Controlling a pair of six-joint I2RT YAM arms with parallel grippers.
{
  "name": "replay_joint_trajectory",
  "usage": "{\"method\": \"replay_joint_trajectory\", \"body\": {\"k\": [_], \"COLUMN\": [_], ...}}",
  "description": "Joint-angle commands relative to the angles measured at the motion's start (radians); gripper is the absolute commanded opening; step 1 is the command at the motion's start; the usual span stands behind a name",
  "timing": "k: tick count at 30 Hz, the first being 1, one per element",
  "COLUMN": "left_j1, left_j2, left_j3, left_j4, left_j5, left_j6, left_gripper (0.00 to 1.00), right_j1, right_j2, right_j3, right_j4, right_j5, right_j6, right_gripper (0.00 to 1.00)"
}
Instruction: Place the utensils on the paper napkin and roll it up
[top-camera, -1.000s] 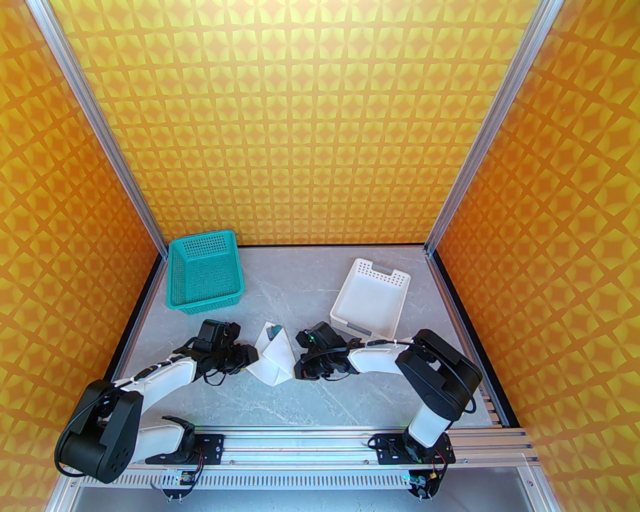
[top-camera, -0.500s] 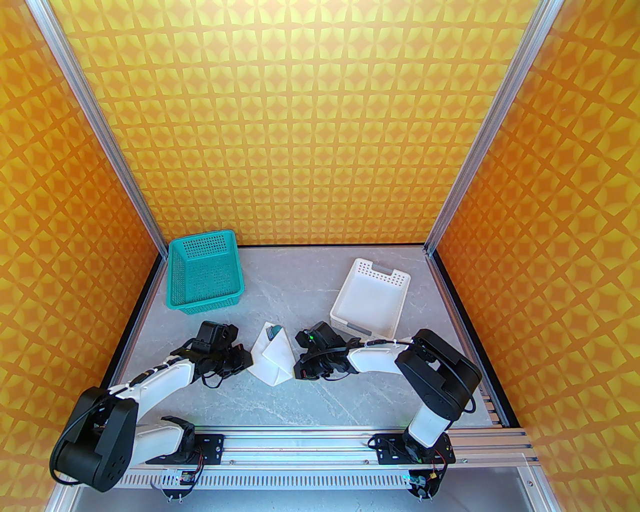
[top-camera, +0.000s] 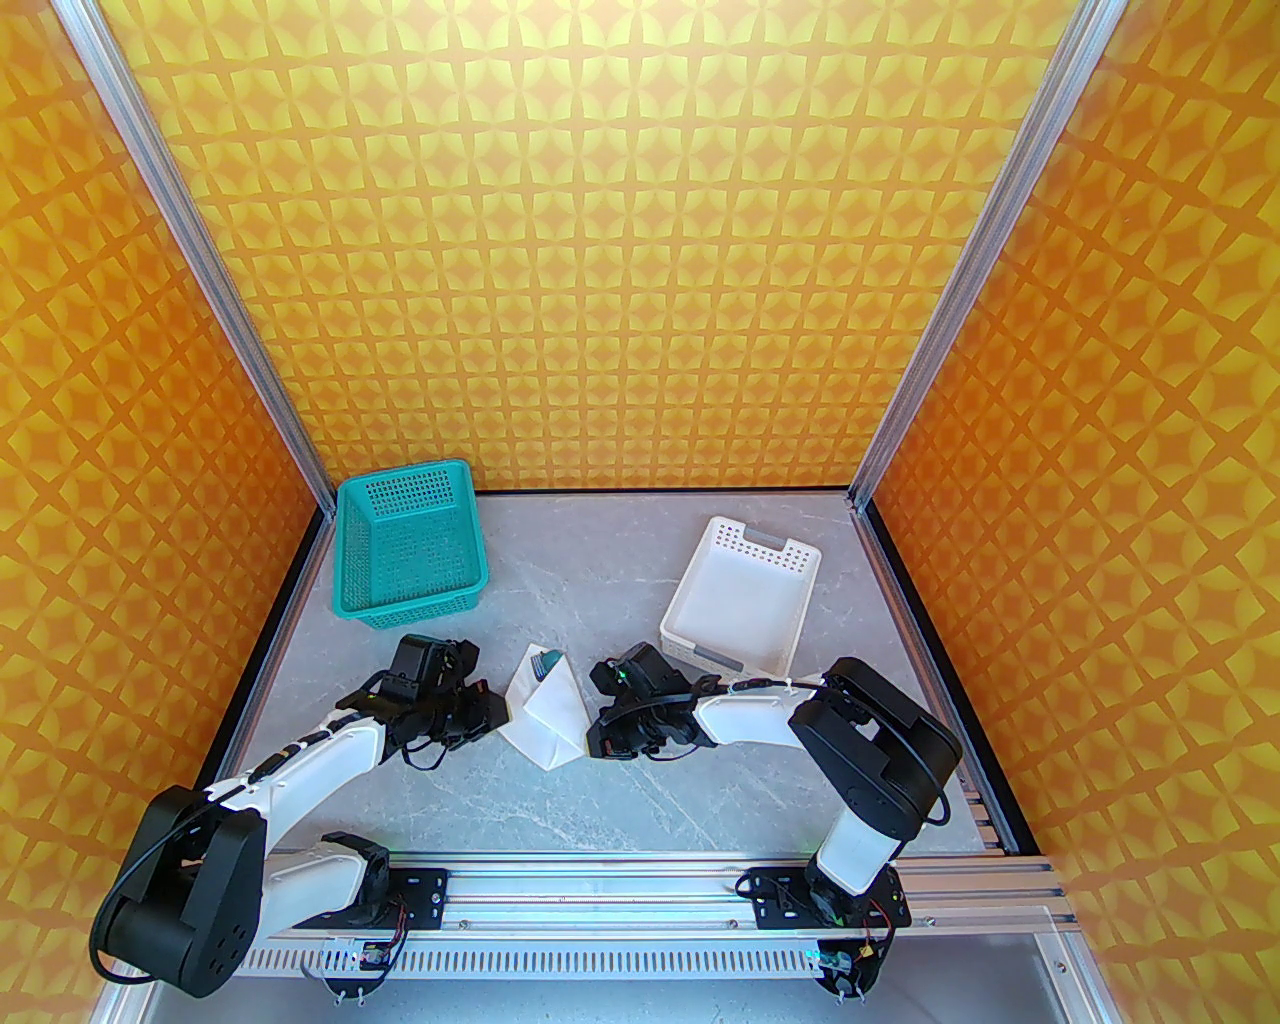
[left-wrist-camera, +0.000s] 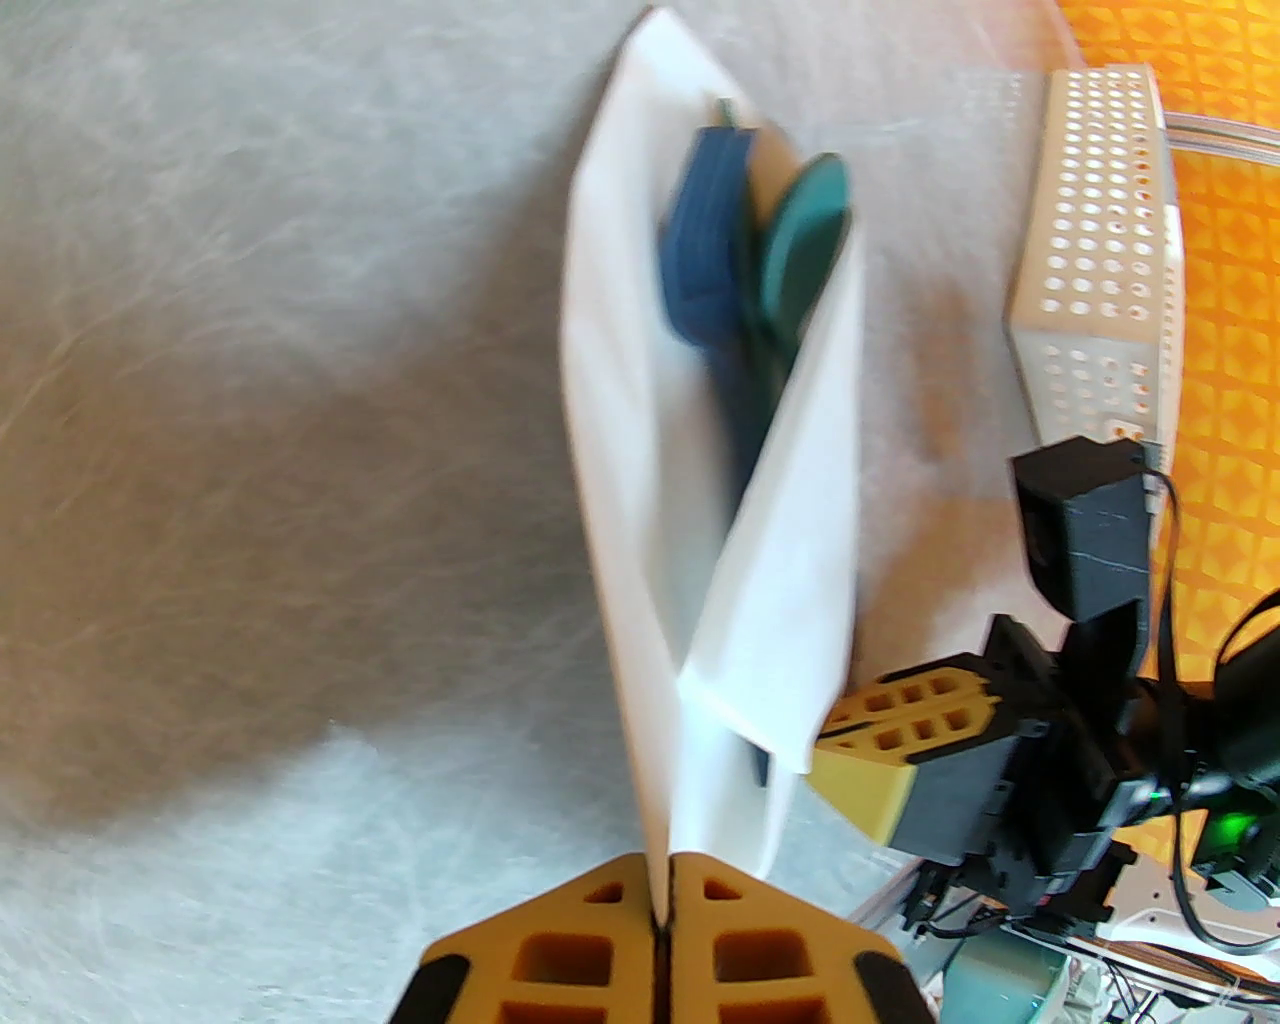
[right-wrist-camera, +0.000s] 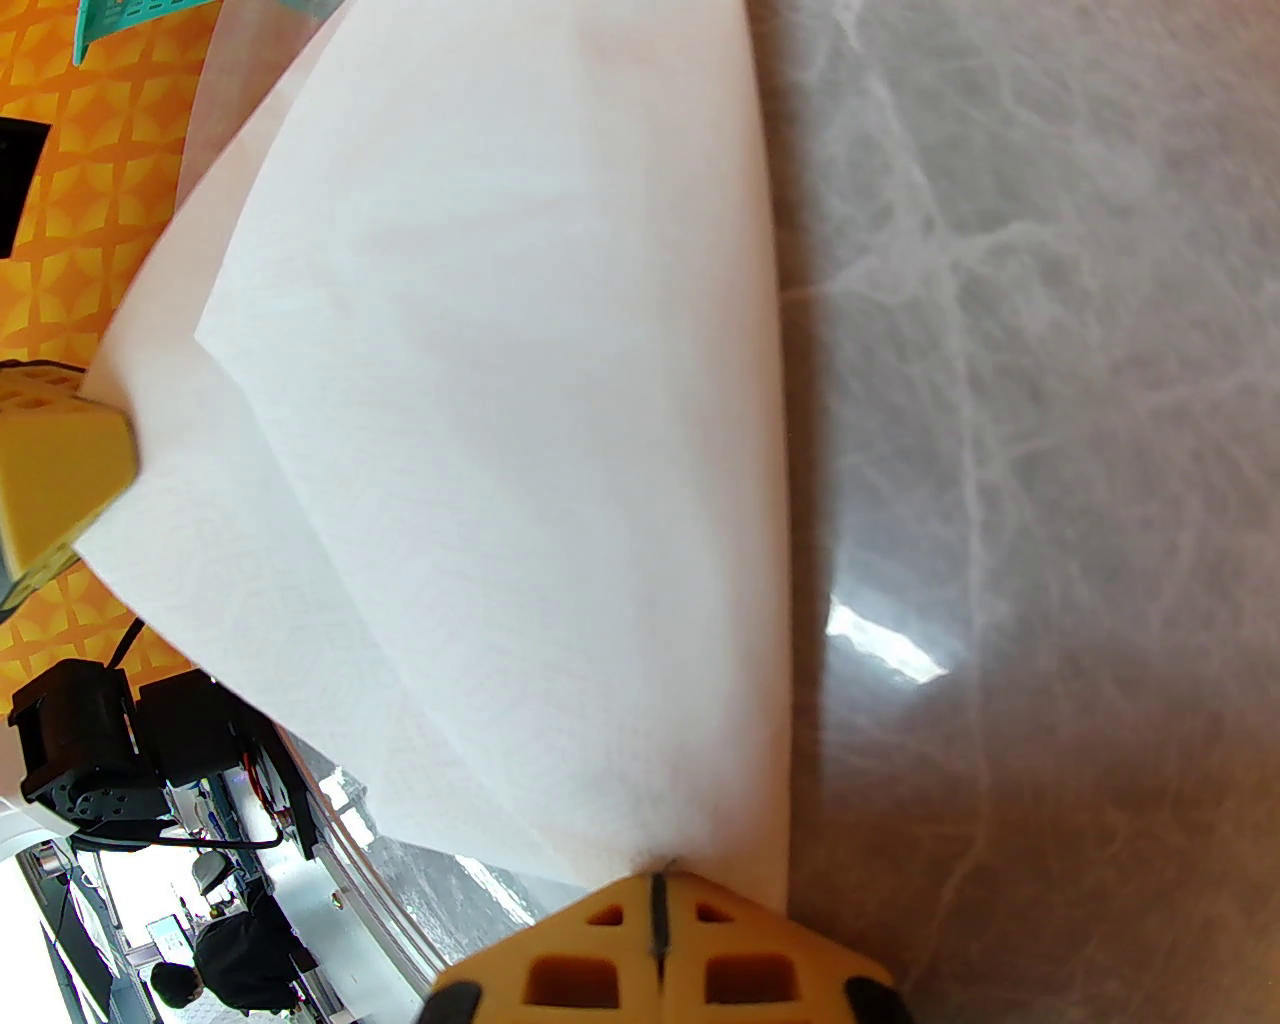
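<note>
The white paper napkin (top-camera: 548, 712) lies folded up around the dark teal utensils (top-camera: 547, 664), whose tips poke out at its far end. In the left wrist view the napkin (left-wrist-camera: 780, 560) forms a pocket, with the utensils (left-wrist-camera: 760, 270) lying between its two raised sides. My left gripper (top-camera: 497, 712) (left-wrist-camera: 665, 880) is shut on the napkin's left edge. My right gripper (top-camera: 597, 725) (right-wrist-camera: 657, 890) is shut on the right edge of the napkin (right-wrist-camera: 500, 400). The two grippers face each other across the napkin.
A teal perforated basket (top-camera: 405, 487) stands at the back left. A white perforated tray (top-camera: 690, 640) sits at the back right, just behind my right wrist. The grey marbled table (top-camera: 640, 790) is bare in front of the napkin.
My left gripper has closed on the napkin's left edge, and its arm has shifted slightly. The right gripper keeps its hold and has not moved.
</note>
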Motion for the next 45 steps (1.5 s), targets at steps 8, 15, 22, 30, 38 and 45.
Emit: {"method": "replay_joint_trajectory", "body": {"k": [8, 15, 22, 30, 38, 45], "left_j1": [-0.068, -0.103, -0.136, -0.157, -0.179, -0.187], "left_j2": [0.08, 0.126, 0.191, 0.259, 0.323, 0.377], "left_j3": [0.099, 0.127, 0.174, 0.207, 0.256, 0.293], "left_j4": [0.007, 0.084, 0.1, 0.16, 0.183, 0.193], "left_j5": [0.05, 0.05, 0.051, 0.05, 0.05, 0.05], "left_j6": [-0.027, -0.091, -0.096, -0.119, -0.118, -0.109], "left_gripper": [0.07, 0.06, 0.06, 0.04, 0.04, 0.03], "right_j1": [0.006, 0.007, 0.007, 0.008, 0.009, 0.009], "right_j2": [0.072, 0.073, 0.076, 0.081, 0.083, 0.082], "right_j3": [-0.032, -0.026, -0.02, -0.019, -0.018, -0.02], "right_j4": [-0.14, -0.147, -0.149, -0.154, -0.157, -0.159], "right_j5": [0.14, 0.141, 0.141, 0.141, 0.141, 0.142], "right_j6": [-0.013, -0.015, -0.017, -0.019, -0.02, -0.022], "right_gripper": [0.0, 0.0, 0.0, 0.0, 0.0, 0.0]}}
